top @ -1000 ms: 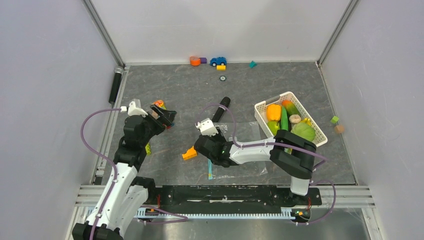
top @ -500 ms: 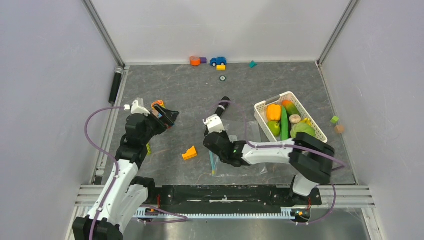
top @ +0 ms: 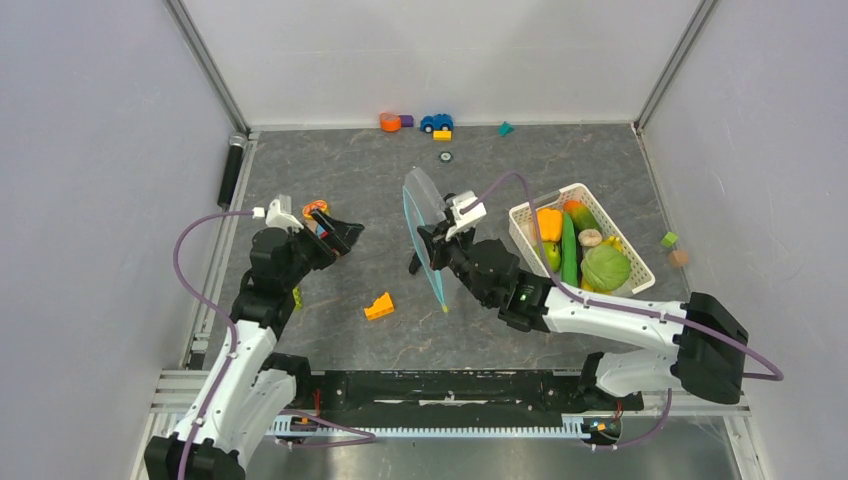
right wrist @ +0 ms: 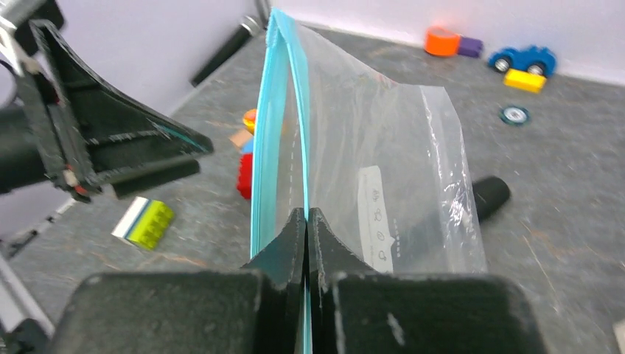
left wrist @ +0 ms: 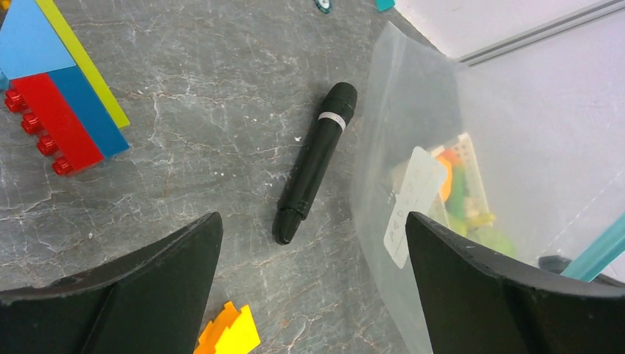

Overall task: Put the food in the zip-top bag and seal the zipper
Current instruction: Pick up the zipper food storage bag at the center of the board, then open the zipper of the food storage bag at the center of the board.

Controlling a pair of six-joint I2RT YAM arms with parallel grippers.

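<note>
Because the right hand (right wrist: 306,221) is pinched shut on the teal zipper strip (right wrist: 265,140), the clear floppy zip-top bag (right wrist: 390,140) hangs upright off the tabletop (top: 330,170); the left hand (top: 340,235), spread wide and empty, faces its mouth; beyond, plastic toy food (top: 547,224) fills the white slotted basket (top: 520,212).

Grey table (top: 340,175) with microphone (left wrist: 315,162), wedge (top: 378,306), basket (top: 520,215)

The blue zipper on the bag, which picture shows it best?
The right wrist view: the zipper fills the frame close up, rising from the right hand pinching it. The top view shows only a thin teal curve. The left wrist view catches a short piece at its edge.
</note>
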